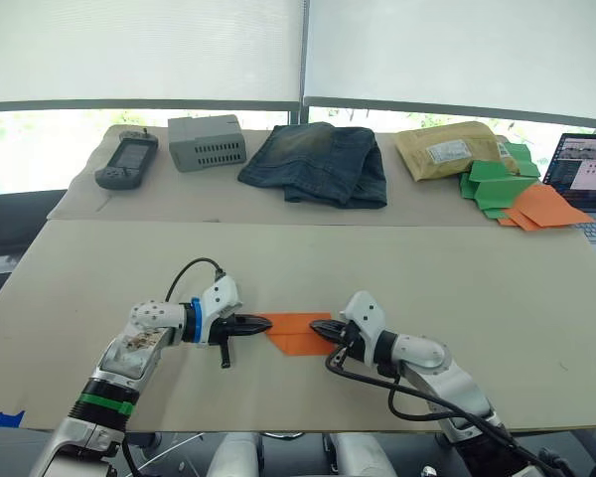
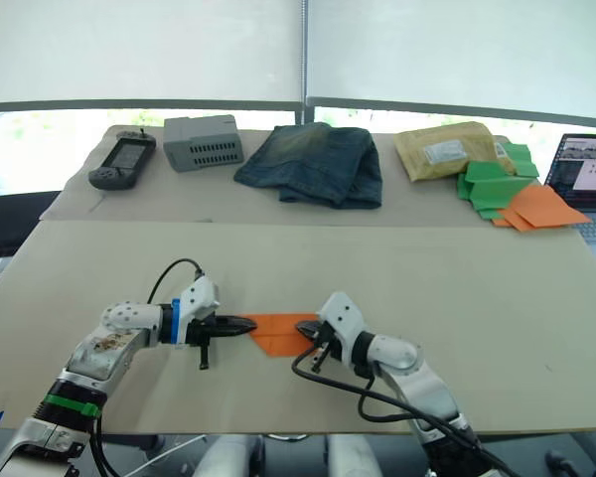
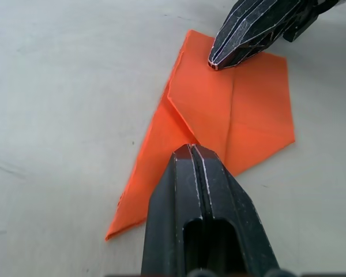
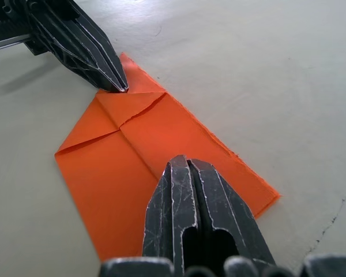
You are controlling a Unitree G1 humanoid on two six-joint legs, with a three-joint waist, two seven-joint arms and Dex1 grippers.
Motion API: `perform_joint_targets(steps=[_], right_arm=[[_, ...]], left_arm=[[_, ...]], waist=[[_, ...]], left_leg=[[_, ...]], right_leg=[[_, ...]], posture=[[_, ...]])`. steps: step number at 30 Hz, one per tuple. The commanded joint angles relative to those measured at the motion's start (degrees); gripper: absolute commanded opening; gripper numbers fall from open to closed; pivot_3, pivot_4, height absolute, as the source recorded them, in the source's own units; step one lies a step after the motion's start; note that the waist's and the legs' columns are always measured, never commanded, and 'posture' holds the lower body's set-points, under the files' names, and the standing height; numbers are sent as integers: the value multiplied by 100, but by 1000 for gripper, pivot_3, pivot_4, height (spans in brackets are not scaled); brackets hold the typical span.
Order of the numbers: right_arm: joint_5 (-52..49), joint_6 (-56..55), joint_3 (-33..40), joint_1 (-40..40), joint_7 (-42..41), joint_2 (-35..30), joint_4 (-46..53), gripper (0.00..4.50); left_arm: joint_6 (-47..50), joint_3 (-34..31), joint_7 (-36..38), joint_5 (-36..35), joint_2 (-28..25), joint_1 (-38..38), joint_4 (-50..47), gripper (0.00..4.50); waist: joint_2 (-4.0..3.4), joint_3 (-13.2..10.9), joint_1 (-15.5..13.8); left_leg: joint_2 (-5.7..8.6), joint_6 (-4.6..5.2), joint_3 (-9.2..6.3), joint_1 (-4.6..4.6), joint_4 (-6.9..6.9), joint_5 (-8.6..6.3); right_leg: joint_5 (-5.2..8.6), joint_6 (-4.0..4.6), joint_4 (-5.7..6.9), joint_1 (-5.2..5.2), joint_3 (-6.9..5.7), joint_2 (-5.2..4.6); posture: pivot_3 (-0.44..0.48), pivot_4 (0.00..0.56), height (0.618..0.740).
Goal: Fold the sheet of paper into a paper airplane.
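Orange sheet of paper (image 1: 296, 332) flat on surface (image 1: 497, 298), near front edge, partly folded: corner flaps meet at centre crease. Left claw (image 1: 263, 323) and right claw (image 1: 318, 326), both fingers together, press opposite ends, likely pinning it and flattening creases.

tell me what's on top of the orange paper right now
Both closed black end effector tips rest on the partly folded bright orange paper sheet: left end effector on one end, right end effector on the other. What the tips cover cannot be seen.
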State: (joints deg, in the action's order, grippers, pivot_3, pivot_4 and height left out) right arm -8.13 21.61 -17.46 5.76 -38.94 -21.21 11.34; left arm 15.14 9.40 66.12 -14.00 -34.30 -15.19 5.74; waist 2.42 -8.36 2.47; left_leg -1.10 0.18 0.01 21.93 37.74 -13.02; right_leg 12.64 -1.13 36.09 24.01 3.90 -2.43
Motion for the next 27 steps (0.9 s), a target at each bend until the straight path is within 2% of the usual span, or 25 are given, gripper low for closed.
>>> perform_joint_targets(steps=[1,9,14,16,21,26,27], right_arm=[[78,251,-119,-119,-31,-56,-371,49],[33,-299,163,2,-28,-63,-147,49],[-616,-52,591,-15,-413,-367,829,49],[-1239,584,936,86,-513,-448,1079,637],[-2535,2171,1588,507,-678,-809,1239,2281],[-2362,2282,1320,946,-1152,-1471,803,4028],[-2263,2215,1190,1031,-1299,-1592,658,4028]], left_arm=[[229,-94,-171,149,-245,283,242,0],[317,-126,-80,-112,-221,296,-71,0],[183,9,-43,10,-178,156,103,0],[257,-67,-10,-104,-178,76,106,0],[1419,-762,251,-1244,-397,147,-535,0],[2150,-1382,103,-1805,-813,387,-1117,0],[2235,-1474,23,-1836,-877,442,-1213,0]], waist=[[0,1,11],[-1,0,-1],[-16,-12,-13],[-19,-15,-24],[-1,-45,2],[-3,-93,4],[-7,-98,0]], left_leg=[[-2,0,0,-2,0,0],[-16,-1,3,2,-1,0],[-1,0,4,22,-1,0],[2,0,3,29,0,0],[-3,0,-2,34,1,0],[-5,1,-3,60,-1,-1],[0,2,-3,62,-1,-1]], right_leg=[[0,0,1,0,0,0],[2,3,2,5,-2,6],[0,0,-1,20,1,-3],[-3,-6,-1,24,1,-4],[-10,-17,0,28,0,-2],[-21,-37,-4,55,-5,0],[-20,-38,-5,57,-6,-1]], posture=[[0,150,728],[0,150,728],[0,150,728],[0,150,728],[0,150,728],[0,150,728],[0,150,728]])
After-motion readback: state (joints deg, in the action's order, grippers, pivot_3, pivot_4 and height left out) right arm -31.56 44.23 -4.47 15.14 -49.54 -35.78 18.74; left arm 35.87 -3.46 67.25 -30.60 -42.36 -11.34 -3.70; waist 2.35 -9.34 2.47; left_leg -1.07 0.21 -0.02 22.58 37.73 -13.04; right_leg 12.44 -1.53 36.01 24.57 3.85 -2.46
